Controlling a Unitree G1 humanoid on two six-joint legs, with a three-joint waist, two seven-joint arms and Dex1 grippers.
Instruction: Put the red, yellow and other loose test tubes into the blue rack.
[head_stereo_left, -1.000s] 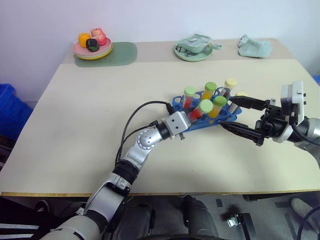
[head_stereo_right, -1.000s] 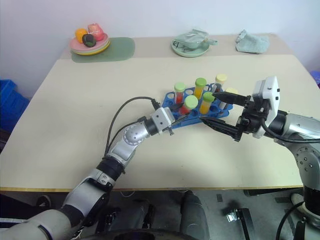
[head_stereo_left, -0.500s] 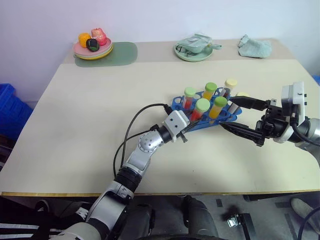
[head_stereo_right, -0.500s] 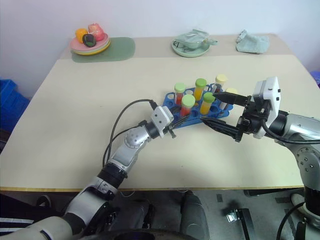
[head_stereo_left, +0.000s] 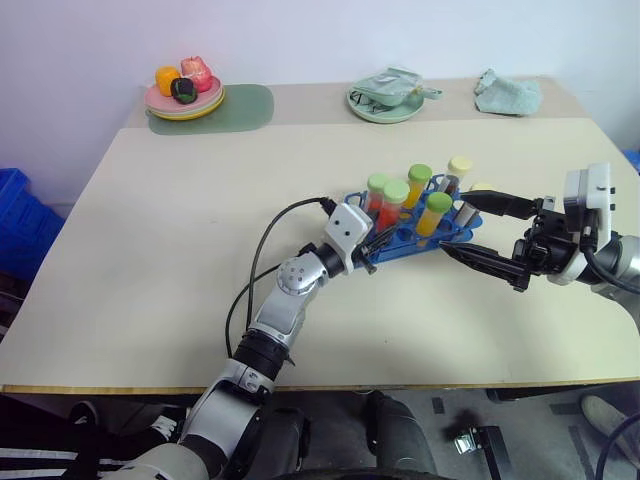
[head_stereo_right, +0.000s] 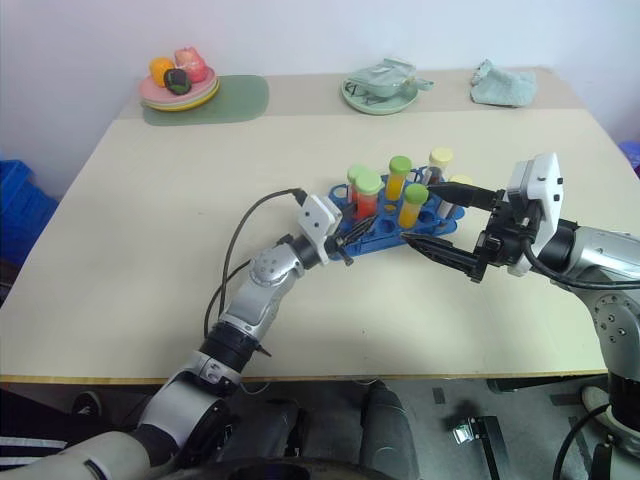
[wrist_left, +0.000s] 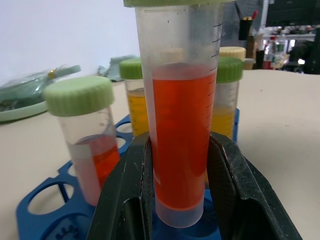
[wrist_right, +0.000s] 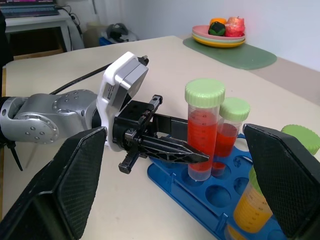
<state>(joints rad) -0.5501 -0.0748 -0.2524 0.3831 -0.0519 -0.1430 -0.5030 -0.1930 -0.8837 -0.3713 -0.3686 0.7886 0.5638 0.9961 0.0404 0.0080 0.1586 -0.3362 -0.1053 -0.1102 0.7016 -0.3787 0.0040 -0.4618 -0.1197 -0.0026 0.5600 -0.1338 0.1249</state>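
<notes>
Head views: left gripper (head_stereo_left: 378, 238) clamps a red tube with green cap (head_stereo_left: 392, 207) upright over the near-left corner of the blue rack (head_stereo_left: 410, 236) mid-table; right gripper (head_stereo_left: 484, 232) hangs wide, empty, just right of the rack. Left wrist view: both fingers (wrist_left: 125, 195) pinch the red tube's lower end, base at a rack hole. Right wrist view: same tube stands beside another red one (wrist_right: 229, 131) already racked.
</notes>
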